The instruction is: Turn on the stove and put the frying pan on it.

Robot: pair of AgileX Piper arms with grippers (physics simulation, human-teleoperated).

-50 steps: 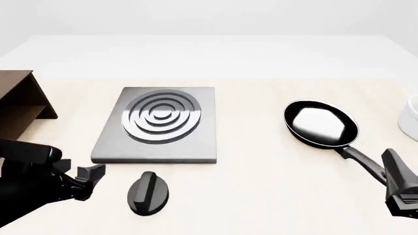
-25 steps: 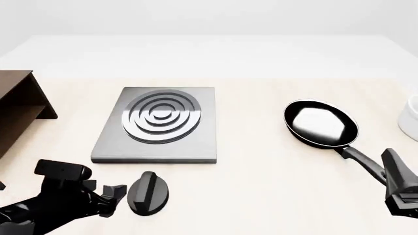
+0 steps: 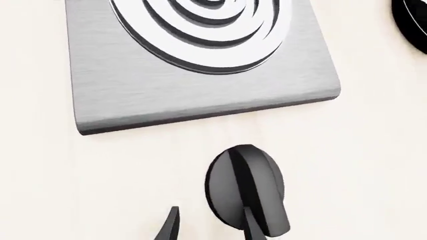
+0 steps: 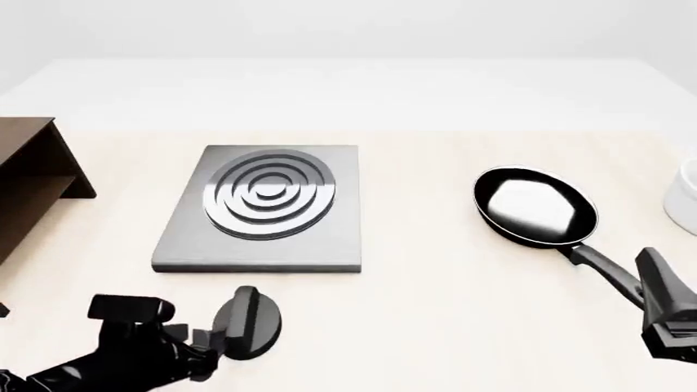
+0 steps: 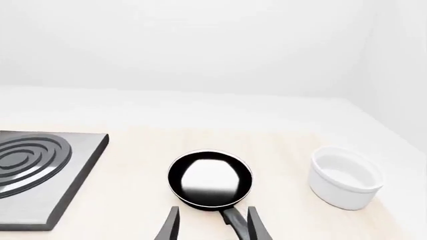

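Pale wooden tabletop (image 4: 436, 327) under white backdrop. Stove plate (image 4: 261, 211) is my landmark: its black oval knob (image 4: 248, 323) sits on the near side, just beside the plate's edge, apart from it. My left gripper (image 4: 207, 347) is at the knob, fingers spread, one fingertip (image 3: 253, 229) over the knob's ridge, the other (image 3: 168, 227) beside it on bare table; nothing clamped. Frying pan (image 4: 534, 207) lies well right of the plate, handle toward my right gripper (image 5: 212, 226), whose open fingers straddle the handle. White cup (image 5: 345, 177) farther right; brown shelf (image 4: 33, 175) left of the plate.
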